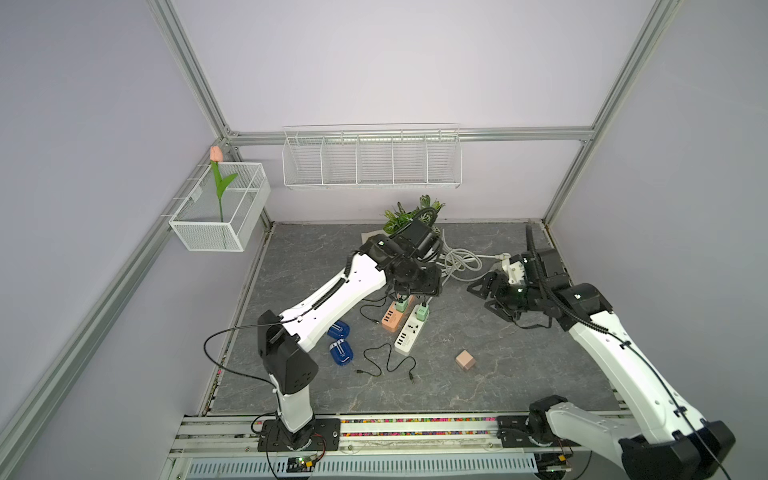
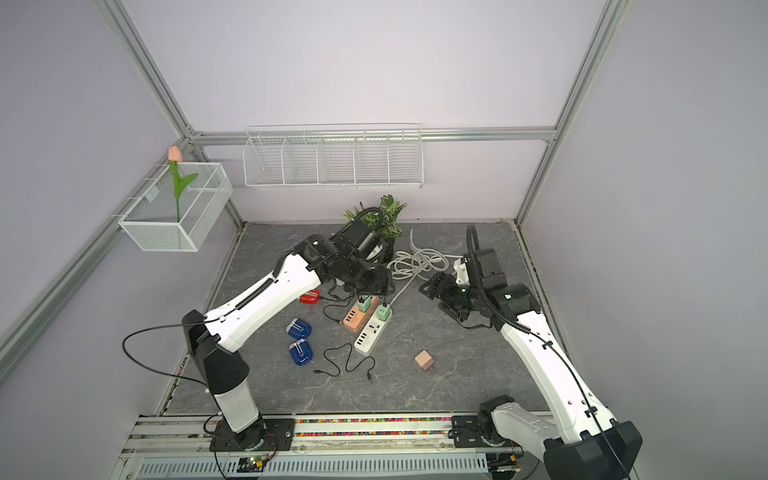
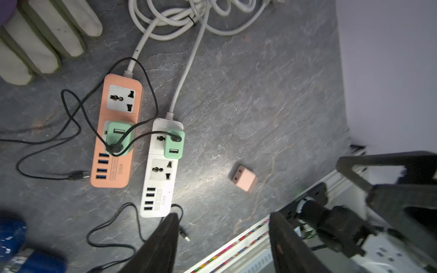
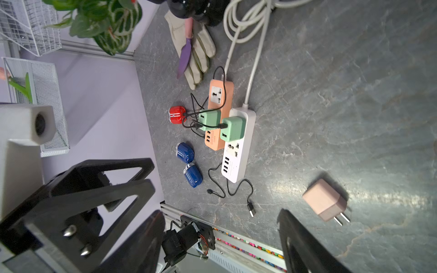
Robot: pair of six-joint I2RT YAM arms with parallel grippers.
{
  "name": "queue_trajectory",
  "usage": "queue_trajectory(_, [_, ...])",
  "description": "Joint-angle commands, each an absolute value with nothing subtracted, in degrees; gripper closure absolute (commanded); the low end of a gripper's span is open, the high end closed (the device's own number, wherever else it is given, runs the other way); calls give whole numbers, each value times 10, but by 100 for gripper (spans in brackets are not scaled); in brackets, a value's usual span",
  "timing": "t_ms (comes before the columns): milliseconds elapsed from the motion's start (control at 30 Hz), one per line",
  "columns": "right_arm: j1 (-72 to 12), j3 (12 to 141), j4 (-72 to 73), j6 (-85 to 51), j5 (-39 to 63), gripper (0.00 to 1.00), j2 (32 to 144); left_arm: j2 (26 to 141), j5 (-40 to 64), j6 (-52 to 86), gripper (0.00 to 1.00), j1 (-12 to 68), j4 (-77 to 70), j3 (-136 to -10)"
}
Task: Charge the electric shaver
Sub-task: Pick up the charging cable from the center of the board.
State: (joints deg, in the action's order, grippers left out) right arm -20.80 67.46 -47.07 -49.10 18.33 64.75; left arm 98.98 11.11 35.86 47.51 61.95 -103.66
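Observation:
A red electric shaver [image 2: 309, 297] lies left of the orange power strip [image 3: 115, 170]. Its black cable [image 4: 192, 114] runs to a green adapter [image 3: 118, 137] plugged into that strip. A second green adapter [image 3: 174, 144] sits in the white power strip [image 3: 158, 184] and also carries a black cable. My left gripper [image 3: 224, 219] hovers high above these strips, open, with nothing between its fingers. Open too and empty, my right gripper [image 4: 222, 236] hangs off to the right of the strips. Two blue shavers [image 1: 338, 331] [image 1: 341, 352] lie unplugged by the left arm.
A pink adapter [image 1: 465, 360] lies alone right of the white strip. A loose black cable [image 1: 386, 365] curls in front of the strips. Coiled white cords [image 1: 461, 259], a glove [image 4: 196, 47] and a plant [image 1: 411, 214] crowd the back. Wire baskets hang on the walls.

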Motion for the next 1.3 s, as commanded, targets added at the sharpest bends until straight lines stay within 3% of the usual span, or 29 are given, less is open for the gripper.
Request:
queue_trajectory(0, [-254,724,-486,-437,136,24,685,918,153,493,46,384,527,-924])
queue_trajectory(67, [-289,747,-480,-417,121,26,713,860,171,567,55,323,467,-829])
queue_trajectory(200, [-348,795,-465,-387,111,27,775,787,173,616,57,229,373,-664])
queue_trajectory(400, [-392,843,-445,-379,146,29,850,831,173,537,58,164,328,-583])
queue_trajectory(567, [-401,864,-450,-379,154,30,870,905,173,412,63,160,296,-574])
queue_trajectory(900, [-400,857,-454,-381,150,30,866,941,154,314,70,200,251,-542])
queue_trajectory(1267, [-398,848,-449,-391,158,30,865,949,75,287,66,217,229,-516])
